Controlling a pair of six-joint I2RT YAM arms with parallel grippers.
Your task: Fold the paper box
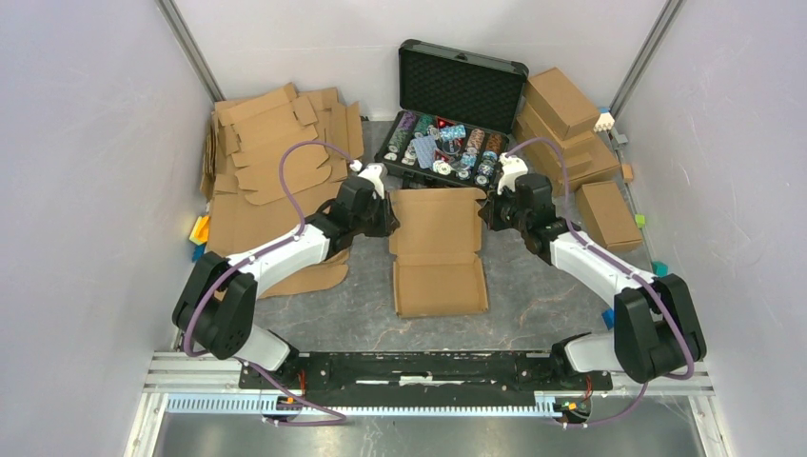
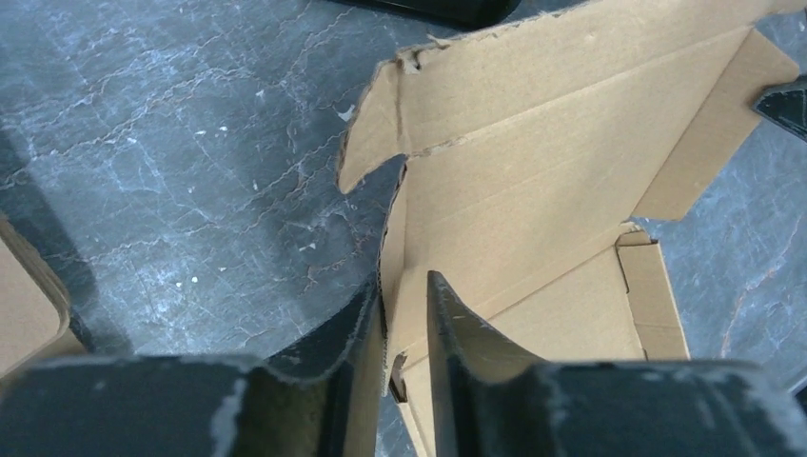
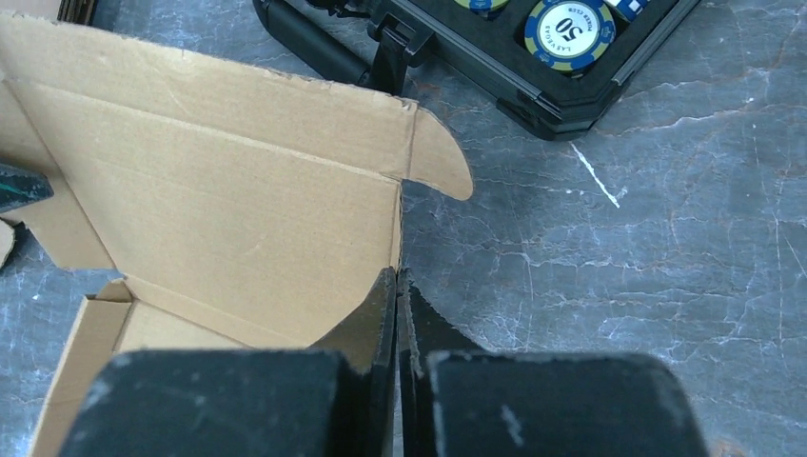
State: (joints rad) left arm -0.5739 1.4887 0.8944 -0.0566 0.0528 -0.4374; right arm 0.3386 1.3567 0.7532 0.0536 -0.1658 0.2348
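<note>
The paper box point(image 1: 438, 252) lies in the middle of the table. Its near half is a shallow tray with raised walls and its far lid panel tilts up. My left gripper point(image 1: 392, 217) is at the lid's left side. In the left wrist view its fingers point(image 2: 366, 319) straddle the upright left side flap point(image 2: 392, 248) with a small gap, so this gripper point(image 2: 404, 281) is slightly open. My right gripper point(image 1: 483, 214) is at the lid's right side. In the right wrist view it point(image 3: 397, 273) is pinched shut on the right side flap's edge point(image 3: 398, 228).
A pile of flat cardboard blanks point(image 1: 276, 162) lies at the back left. An open black case of poker chips point(image 1: 447, 143) stands just behind the box and also shows in the right wrist view point(image 3: 476, 67). Finished brown boxes point(image 1: 571, 133) are stacked at the back right. Small coloured blocks point(image 1: 200, 228) lie by the walls.
</note>
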